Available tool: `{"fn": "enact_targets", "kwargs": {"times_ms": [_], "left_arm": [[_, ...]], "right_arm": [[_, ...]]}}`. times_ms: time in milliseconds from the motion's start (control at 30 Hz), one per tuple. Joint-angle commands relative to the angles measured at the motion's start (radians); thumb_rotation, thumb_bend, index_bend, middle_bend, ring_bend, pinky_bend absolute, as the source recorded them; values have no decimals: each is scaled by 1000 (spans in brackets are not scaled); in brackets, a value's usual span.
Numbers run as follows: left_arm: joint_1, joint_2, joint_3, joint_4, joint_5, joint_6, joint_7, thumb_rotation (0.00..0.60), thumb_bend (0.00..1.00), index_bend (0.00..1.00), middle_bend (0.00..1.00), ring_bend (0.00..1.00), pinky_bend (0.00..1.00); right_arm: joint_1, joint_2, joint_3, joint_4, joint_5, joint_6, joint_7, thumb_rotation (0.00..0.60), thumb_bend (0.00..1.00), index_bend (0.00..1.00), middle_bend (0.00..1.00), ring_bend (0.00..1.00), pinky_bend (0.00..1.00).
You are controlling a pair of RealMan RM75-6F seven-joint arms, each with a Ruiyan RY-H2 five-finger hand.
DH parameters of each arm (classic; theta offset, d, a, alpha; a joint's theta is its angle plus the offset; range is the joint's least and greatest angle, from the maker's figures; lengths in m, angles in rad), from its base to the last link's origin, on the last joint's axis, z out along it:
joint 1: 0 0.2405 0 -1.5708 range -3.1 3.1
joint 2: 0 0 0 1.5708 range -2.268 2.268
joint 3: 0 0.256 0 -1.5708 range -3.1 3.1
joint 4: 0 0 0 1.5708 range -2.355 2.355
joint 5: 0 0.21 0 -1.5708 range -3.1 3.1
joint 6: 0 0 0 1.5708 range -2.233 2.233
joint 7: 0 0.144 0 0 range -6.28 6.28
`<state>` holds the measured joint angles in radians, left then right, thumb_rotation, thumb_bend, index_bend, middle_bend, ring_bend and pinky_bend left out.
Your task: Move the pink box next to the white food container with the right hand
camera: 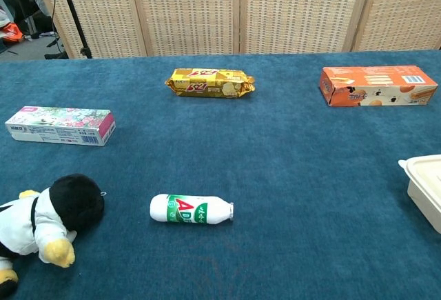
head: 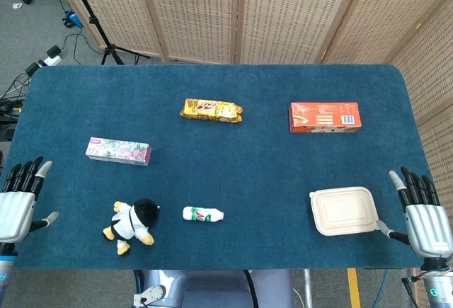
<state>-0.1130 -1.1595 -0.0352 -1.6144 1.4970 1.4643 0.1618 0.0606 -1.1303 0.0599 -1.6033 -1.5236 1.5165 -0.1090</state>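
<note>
The pink box (head: 118, 151) (camera: 60, 126), long and flower-printed, lies flat at the table's left side. The white food container (head: 344, 210) (camera: 428, 187) sits closed near the front right edge. My right hand (head: 422, 213) hovers just right of the container, off the table's edge, fingers spread and holding nothing. My left hand (head: 19, 200) is at the front left edge, also with fingers apart and nothing in it. Neither hand shows in the chest view.
A gold biscuit packet (head: 211, 110) lies at the centre back, an orange box (head: 325, 117) at the back right. A plush penguin toy (head: 132, 224) and a small white-and-green bottle (head: 203, 214) lie near the front, between the pink box and the container.
</note>
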Motion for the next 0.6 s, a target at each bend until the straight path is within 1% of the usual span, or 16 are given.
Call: {"fn": "enact_targets", "kwargs": {"times_ms": [33, 600], "left_arm": [[0, 0, 0, 0, -1, 0, 0, 600, 0, 0, 0, 0, 0], [1, -7, -3, -4, -8, 1, -3, 600, 0, 0, 0, 0, 0]], "right_arm": [[0, -1, 0, 1, 0, -1, 0, 600, 208, 20, 0, 0, 0], [3, -4, 0, 1, 0, -6, -3, 600, 208, 20, 0, 0, 0]]}}
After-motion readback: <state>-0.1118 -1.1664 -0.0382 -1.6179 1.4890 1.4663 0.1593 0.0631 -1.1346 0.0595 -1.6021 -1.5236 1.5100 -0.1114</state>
